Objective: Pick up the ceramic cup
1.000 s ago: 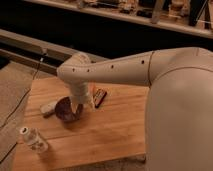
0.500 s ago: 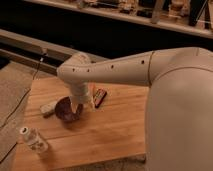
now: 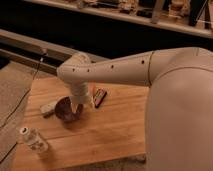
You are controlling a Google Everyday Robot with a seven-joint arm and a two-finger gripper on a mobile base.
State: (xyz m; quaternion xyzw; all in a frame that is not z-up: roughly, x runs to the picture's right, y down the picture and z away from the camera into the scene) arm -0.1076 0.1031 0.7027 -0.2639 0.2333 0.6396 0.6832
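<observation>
One clear bottle (image 3: 33, 140) sits at the near left corner of the worktop (image 3: 115, 135). Farther back, the pale cup (image 3: 48, 107) rests just left of the dark bowl (image 3: 66, 111). The claw (image 3: 76, 106) hangs over the bowl's right side; it is partly open. A dark bar (image 3: 100, 97) lies beyond, right of the claw.
</observation>
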